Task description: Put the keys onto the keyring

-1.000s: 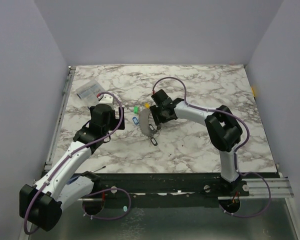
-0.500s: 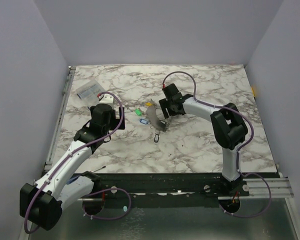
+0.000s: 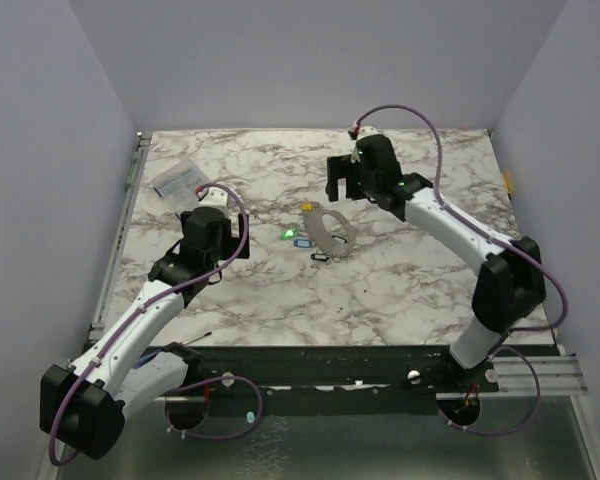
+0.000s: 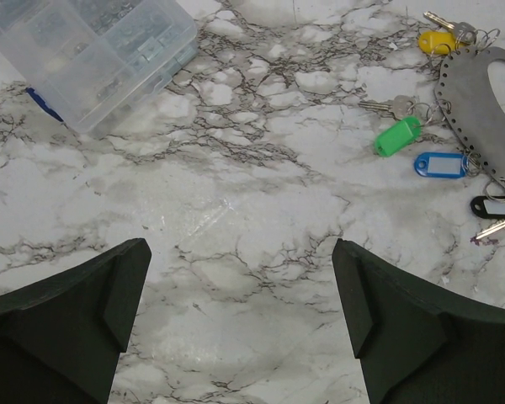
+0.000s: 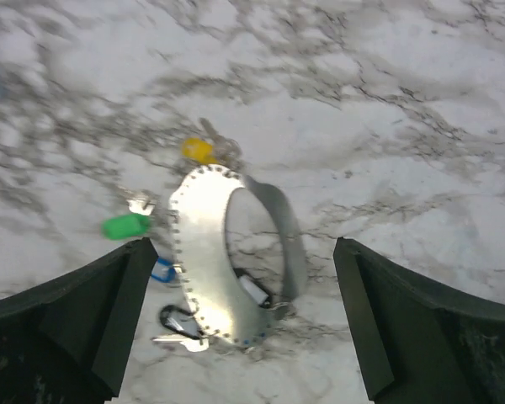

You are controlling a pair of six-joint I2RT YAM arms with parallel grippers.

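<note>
The keyring [image 3: 332, 229] is a wide grey metal band with holes along its rim, lying on the marble table; it also shows in the right wrist view [image 5: 204, 252] and the left wrist view [image 4: 486, 109]. Small keys lie along its left edge: yellow head [image 3: 307, 209] [image 5: 199, 150] [image 4: 438, 40], green head [image 3: 289, 234] [image 5: 124, 225] [image 4: 397, 136], blue head [image 4: 440, 164] [image 5: 162, 271], black head [image 3: 320, 257] [image 4: 494, 206]. My right gripper [image 3: 346, 190] [image 5: 244, 328] hangs open and empty above and behind the ring. My left gripper [image 3: 218, 228] [image 4: 240, 311] is open and empty, left of the keys.
A clear plastic compartment box [image 3: 175, 180] [image 4: 93, 50] sits at the far left corner of the marble table [image 3: 400, 290], behind my left gripper. Grey walls enclose the table on three sides.
My right gripper has let go of the ring, risen and pulled back toward the far right. The ring and keys have shifted right and now lie flat.
</note>
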